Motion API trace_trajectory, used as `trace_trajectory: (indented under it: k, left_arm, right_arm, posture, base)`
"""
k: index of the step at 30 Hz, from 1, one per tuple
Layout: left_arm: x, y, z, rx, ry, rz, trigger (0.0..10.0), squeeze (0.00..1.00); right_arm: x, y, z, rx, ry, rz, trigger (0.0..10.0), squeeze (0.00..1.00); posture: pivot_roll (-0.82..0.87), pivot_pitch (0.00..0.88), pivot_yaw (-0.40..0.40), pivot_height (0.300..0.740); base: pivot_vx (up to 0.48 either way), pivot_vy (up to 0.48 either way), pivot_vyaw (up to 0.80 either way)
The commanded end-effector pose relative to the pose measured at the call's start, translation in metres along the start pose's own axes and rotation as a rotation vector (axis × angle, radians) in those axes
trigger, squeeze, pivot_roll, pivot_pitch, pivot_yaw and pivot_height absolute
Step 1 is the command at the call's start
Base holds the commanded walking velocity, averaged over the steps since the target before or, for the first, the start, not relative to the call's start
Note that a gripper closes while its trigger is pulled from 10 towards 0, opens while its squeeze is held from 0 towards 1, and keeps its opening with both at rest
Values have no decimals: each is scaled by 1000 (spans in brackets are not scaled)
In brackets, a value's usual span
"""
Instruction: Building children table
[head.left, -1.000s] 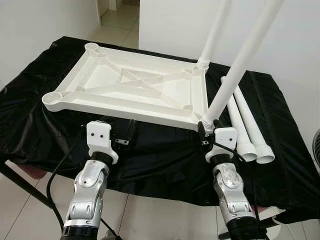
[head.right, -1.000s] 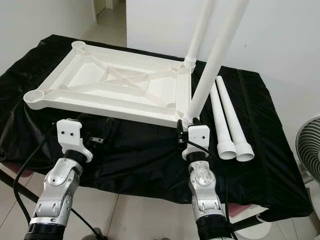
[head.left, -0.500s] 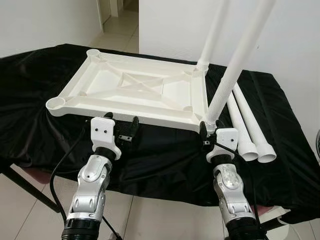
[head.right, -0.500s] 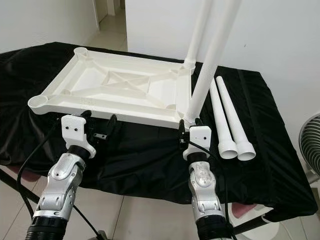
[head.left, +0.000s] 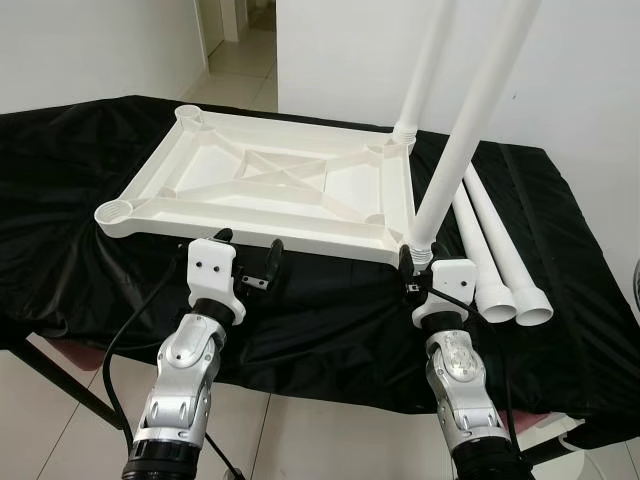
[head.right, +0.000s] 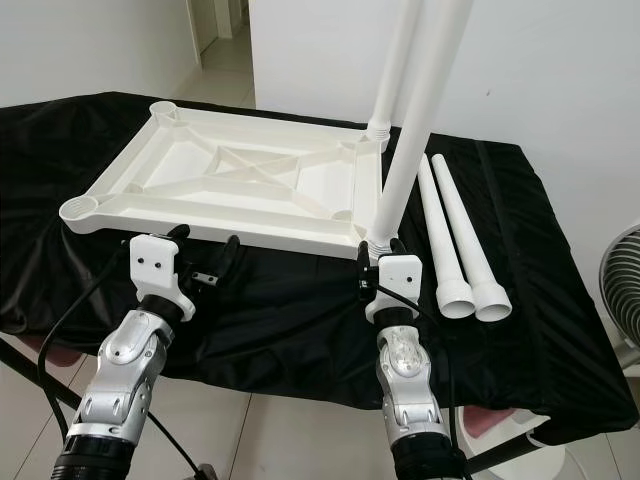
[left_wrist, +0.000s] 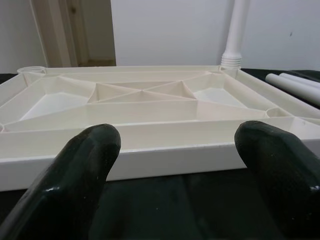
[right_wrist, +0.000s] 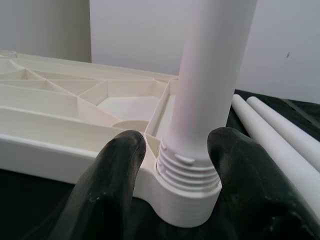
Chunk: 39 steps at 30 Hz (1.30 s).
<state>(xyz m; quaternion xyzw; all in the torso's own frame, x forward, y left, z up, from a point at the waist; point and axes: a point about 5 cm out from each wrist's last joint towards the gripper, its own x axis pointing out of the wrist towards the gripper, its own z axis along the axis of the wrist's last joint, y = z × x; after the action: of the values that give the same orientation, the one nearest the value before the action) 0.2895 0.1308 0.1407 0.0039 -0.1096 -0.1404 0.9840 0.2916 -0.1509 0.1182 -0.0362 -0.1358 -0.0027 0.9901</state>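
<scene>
White tabletop (head.left: 280, 190) lies upside down on the black cloth (head.left: 330, 310); I see two legs standing in its right-hand corners. My right gripper (right_wrist: 175, 165) stands open around the near leg (head.left: 455, 160) at its threaded base. My left gripper (left_wrist: 175, 155) hangs wide open just before the near edge. Two loose legs (head.left: 500, 260) lie to the right

A white upturned tabletop (head.left: 270, 190) lies on a black cloth (head.left: 330, 300), with two legs standing in its corners on the robot's right. The right gripper (head.left: 415, 262) is open around the base of the near leg (head.left: 465, 140), while the left gripper (head.left: 247, 262) hovers spread just before the tabletop's near edge. Two loose legs (head.left: 500, 260) lie on the cloth to the tabletop's right.
</scene>
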Motion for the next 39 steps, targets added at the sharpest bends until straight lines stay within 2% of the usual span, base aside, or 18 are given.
trace_trajectory:
  k: [1, 23, 39]
  left_arm:
    - [-4, 0, -6, 18, 22, -1, 10000, 0]
    - [-6, -1, -14, 8, 30, 13, 10000, 0]
    - [-11, 2, -17, -26, 53, 24, 10000, 0]
  right_arm:
    - [-4, 0, -4, -11, 14, 12, 10000, 0]
    - [-11, 2, -9, -12, 42, 31, 10000, 0]
    - [-15, -4, -10, -3, 70, -2, 10000, 0]
  posture:
    - [163, 32, -12, 740]
    - [154, 41, -19, 740]
    - [162, 46, -15, 740]
  base:
    - [0, 0, 0]
    - [0, 0, 0]
    - [0, 0, 0]
